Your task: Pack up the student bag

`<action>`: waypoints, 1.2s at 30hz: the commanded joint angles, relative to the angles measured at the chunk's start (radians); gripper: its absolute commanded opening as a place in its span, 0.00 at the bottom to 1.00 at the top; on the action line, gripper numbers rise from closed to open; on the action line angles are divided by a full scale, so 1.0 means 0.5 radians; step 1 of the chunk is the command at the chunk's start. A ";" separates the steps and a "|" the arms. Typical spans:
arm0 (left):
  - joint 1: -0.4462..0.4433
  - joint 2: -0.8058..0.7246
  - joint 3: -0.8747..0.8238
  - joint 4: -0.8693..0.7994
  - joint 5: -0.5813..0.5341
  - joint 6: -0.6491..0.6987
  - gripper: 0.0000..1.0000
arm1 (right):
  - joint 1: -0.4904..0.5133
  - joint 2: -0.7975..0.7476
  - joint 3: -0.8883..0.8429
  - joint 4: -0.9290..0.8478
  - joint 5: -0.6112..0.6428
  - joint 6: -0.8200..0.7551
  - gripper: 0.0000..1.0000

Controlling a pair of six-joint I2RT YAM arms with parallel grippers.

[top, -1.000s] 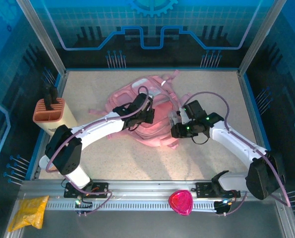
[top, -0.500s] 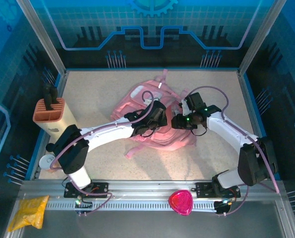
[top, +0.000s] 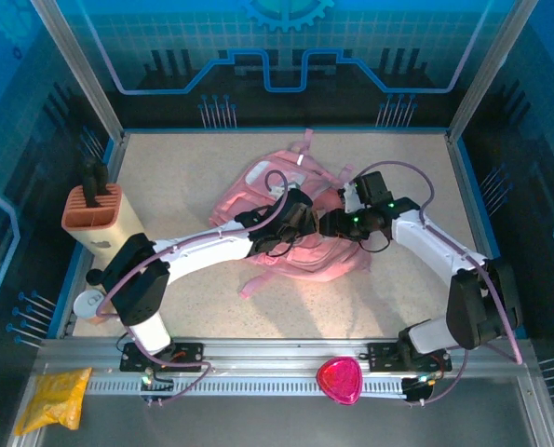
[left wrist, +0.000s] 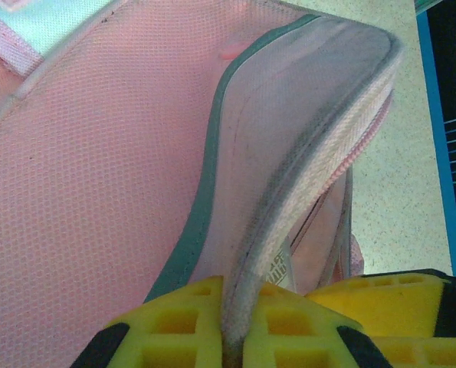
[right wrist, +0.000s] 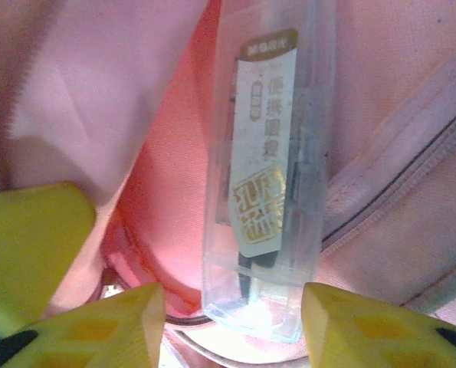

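The left gripper (left wrist: 235, 310) pinches the rim of the student bag (left wrist: 82, 192). The right gripper (right wrist: 229, 300), jaws apart, flanks the clear case (right wrist: 267, 169). We hold the mouth wide and close on the case.

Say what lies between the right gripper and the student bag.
A labelled clear plastic case, ahead of the right gripper, resting on the student bag; right wrist view.

"What stood at the left edge of the table (top: 183, 177)?"
"An orange holder (top: 92, 212) with something dark upright in it. A white round thing (top: 87, 304) lay nearer."
"And by the metal rail (top: 258, 365)?"
"A yellow pouch (top: 55, 398) at the near left, and a magenta rounded piece (top: 338, 380) well apart from it."
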 commanded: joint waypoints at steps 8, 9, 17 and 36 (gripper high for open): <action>-0.015 -0.038 0.029 0.219 0.015 -0.018 0.00 | 0.011 0.180 0.004 0.202 -0.291 0.096 0.35; -0.015 -0.039 0.028 0.211 0.008 -0.021 0.00 | 0.023 0.185 -0.002 0.242 -0.307 0.120 0.34; -0.014 -0.064 -0.004 0.220 0.007 -0.028 0.00 | -0.025 0.046 -0.146 0.457 -0.433 0.235 0.31; -0.013 -0.041 0.032 0.181 0.062 -0.013 0.00 | 0.084 0.316 -0.002 0.457 -0.345 0.157 0.13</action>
